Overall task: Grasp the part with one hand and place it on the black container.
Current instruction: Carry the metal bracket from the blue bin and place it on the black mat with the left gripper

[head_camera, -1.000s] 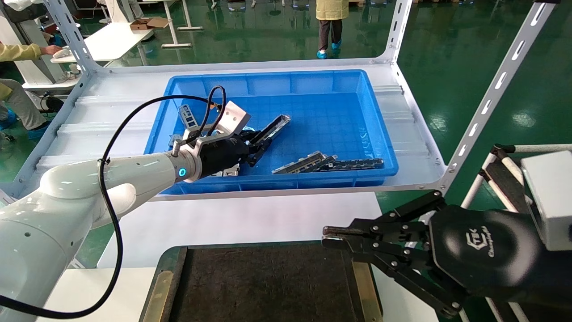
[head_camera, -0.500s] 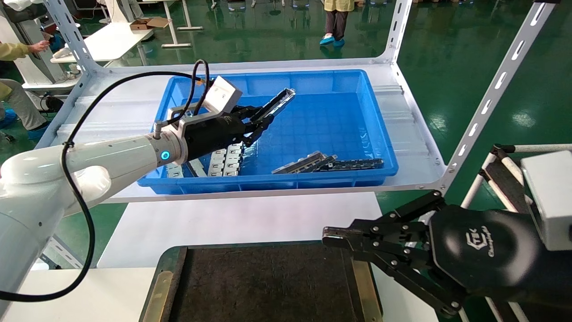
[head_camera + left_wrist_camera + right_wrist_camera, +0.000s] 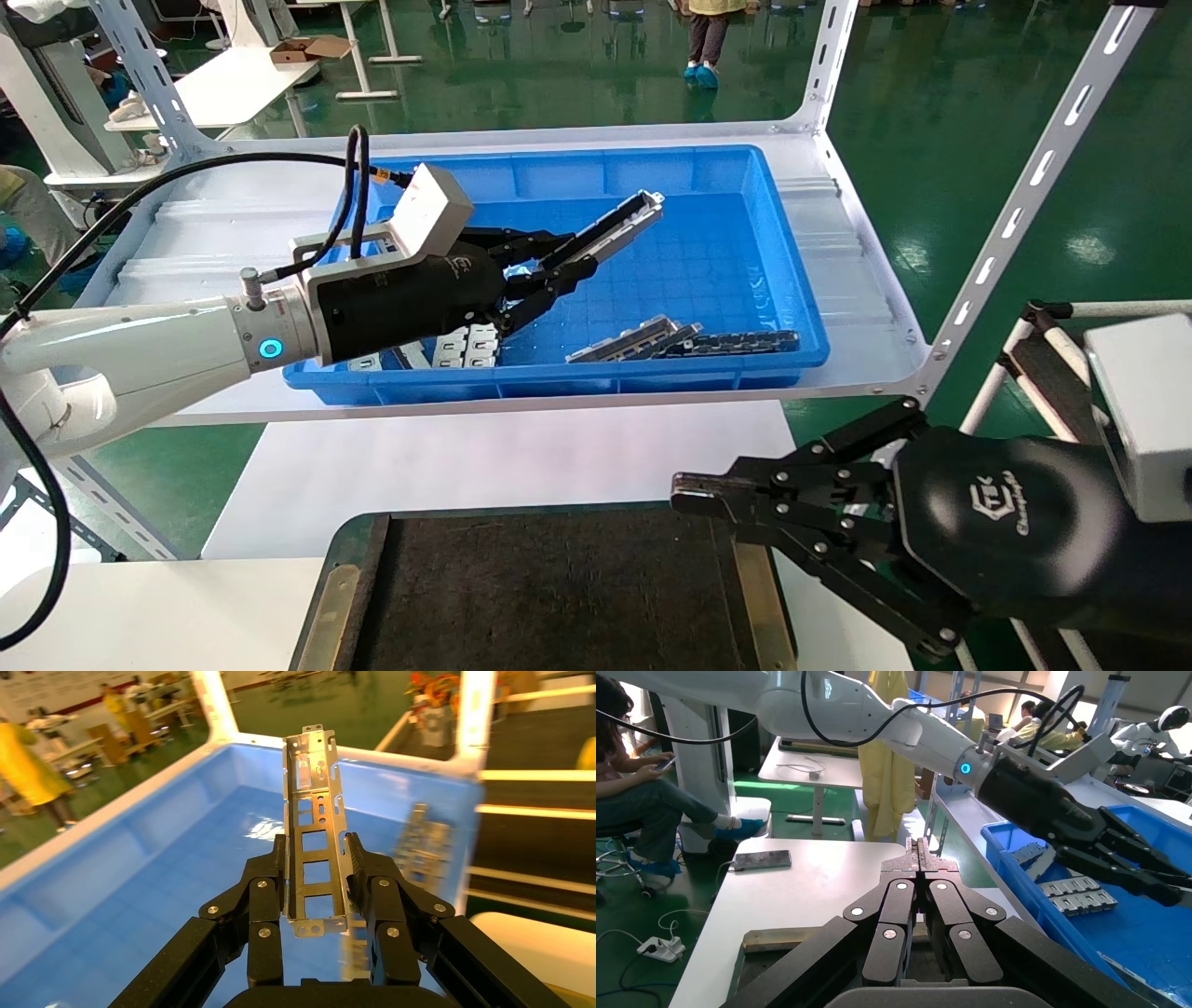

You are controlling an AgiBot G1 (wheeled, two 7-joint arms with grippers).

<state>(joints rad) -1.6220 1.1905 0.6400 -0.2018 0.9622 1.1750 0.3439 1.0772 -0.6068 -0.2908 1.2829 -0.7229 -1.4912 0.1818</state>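
1. Reading from the head view: a white logo with small lettering on the black housing of the right gripper, too small to spell out; a similar mark on the left gripper housing, also unreadable.
2. Gripping the part near its lower end, left gripper fingers clamped on both slotted walls; the channel raised clear above the blue bin floor, its free end aimed toward 2 o'clock in the head view.
3. Shown only in the left wrist view: the part's open trough face, with rectangular cutouts and small round holes, the pads pressing its two sides, and the bin wall behind.
4. Shown in the head view: darker slotted bars and a silver channel lying on the bin floor toward 5 o'clock of the held part, flat silver plates under the left wrist, and the black container at 6 o'clock, with brass-coloured edge strips.
5. Parked at the container's 3 o'clock edge: right gripper, fingers pressed fully together and holding nothing, confirmed in the right wrist view.
6. Seen only from the right wrist: a phone on a white table.
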